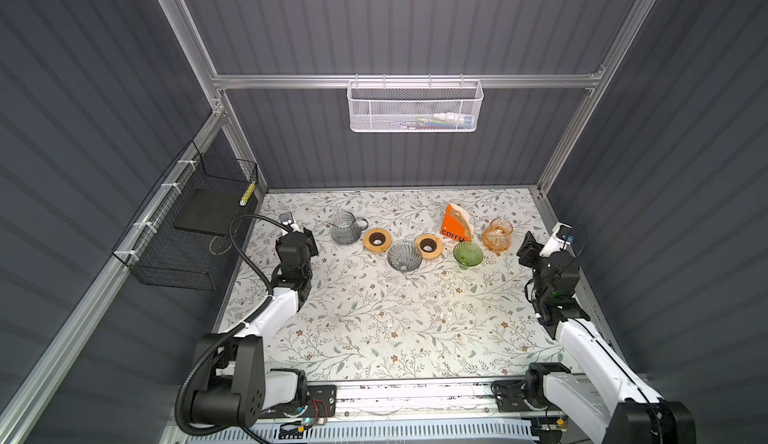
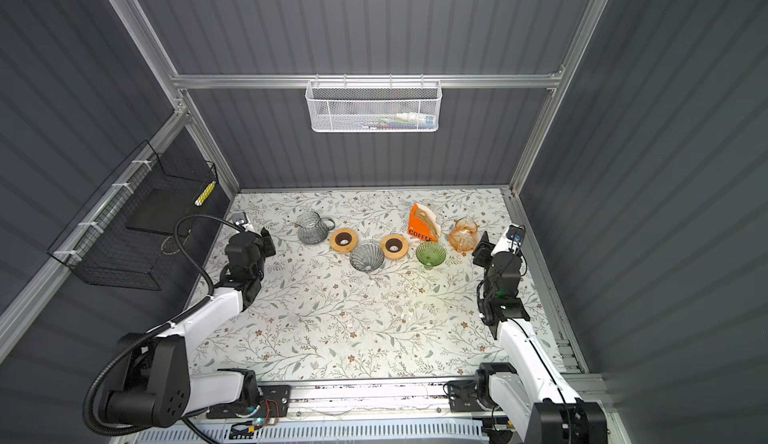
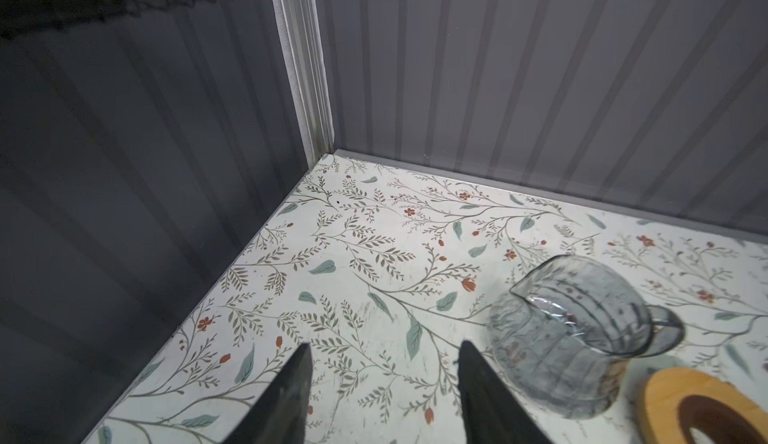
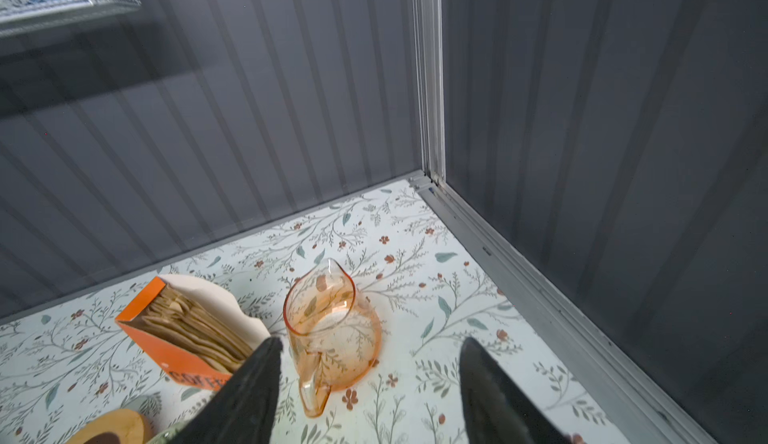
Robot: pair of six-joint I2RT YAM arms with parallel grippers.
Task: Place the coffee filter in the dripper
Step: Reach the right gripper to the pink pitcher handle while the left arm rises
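Brown paper coffee filters (image 4: 195, 329) stand stacked in an orange box marked COFFEE (image 1: 456, 223) (image 2: 422, 223) at the back right. A grey ribbed glass dripper (image 1: 404, 256) (image 2: 366, 256) sits mid-table, and a green glass dripper (image 1: 468, 253) (image 2: 430, 253) stands right of it. My left gripper (image 1: 309, 237) (image 2: 268, 241) (image 3: 385, 344) hovers open and empty at the far left, beside a grey carafe (image 3: 569, 338). Open and empty too, my right gripper (image 1: 526, 249) (image 2: 482, 250) (image 4: 370, 340) hangs at the far right, to the right of an orange carafe (image 4: 332, 325).
Two wooden rings (image 1: 377, 240) (image 1: 429, 246) lie either side of the grey dripper. A black wire basket (image 1: 187, 230) hangs on the left wall and a white mesh basket (image 1: 415, 107) on the back wall. Walls close in the table on three sides.
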